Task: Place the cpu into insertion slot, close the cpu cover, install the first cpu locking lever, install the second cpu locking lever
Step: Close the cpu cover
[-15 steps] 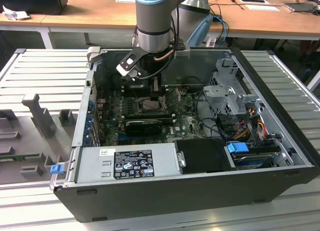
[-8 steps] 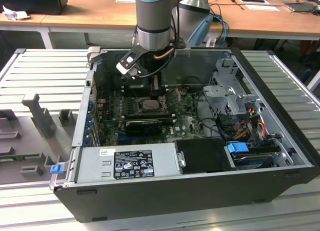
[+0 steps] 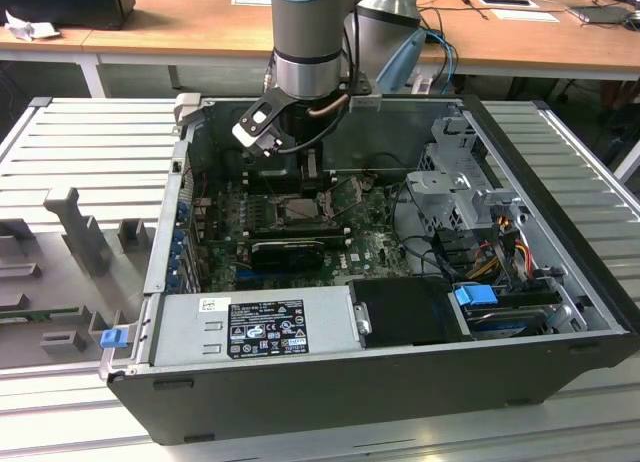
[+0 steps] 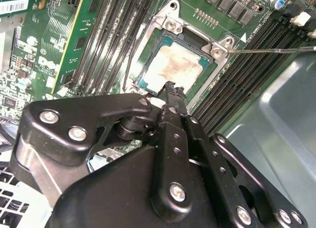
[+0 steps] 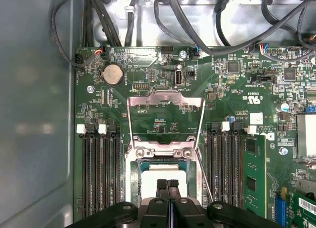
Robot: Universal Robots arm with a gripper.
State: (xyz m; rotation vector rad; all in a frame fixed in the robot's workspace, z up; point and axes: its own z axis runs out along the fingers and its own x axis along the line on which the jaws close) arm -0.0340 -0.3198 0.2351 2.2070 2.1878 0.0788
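You have a ribbed grey tabletop (image 3: pixel 80 142) spread across the exterior view. On it, taking up the middle of the frame, stands the open computer case (image 3: pixel 400 382). Your arm (image 3: pixel 308 42) stands at the top centre of that view, its lower end inside the case's upper middle. The grey power supply (image 3: pixel 250 327) lies along the lower edge of the case's inside. Above it in the frame you see the green motherboard (image 3: pixel 375 247).

In both wrist views your gripper (image 5: pixel 168 183) hangs just above the socket area. Its two black fingers (image 5: pixel 162 188) are pressed together with nothing between them.

The cpu cover (image 5: pixel 165 97) is swung up and open on its hinge. Through its square cut-out in the first wrist view you can see the board behind it. The insertion slot (image 5: pixel 132 173), with its silvery rim, sits between two banks of black memory slots (image 5: pixel 98 169). The cpu (image 4: pixel 175 65) lies flat inside the slot, metal face up with pale smears on it. The gripper's tips are over one edge of it, and you cannot tell whether they touch it. A thin wire locking lever (image 4: pixel 271 50) juts out from one corner of the slot across the memory slots and is not latched down.
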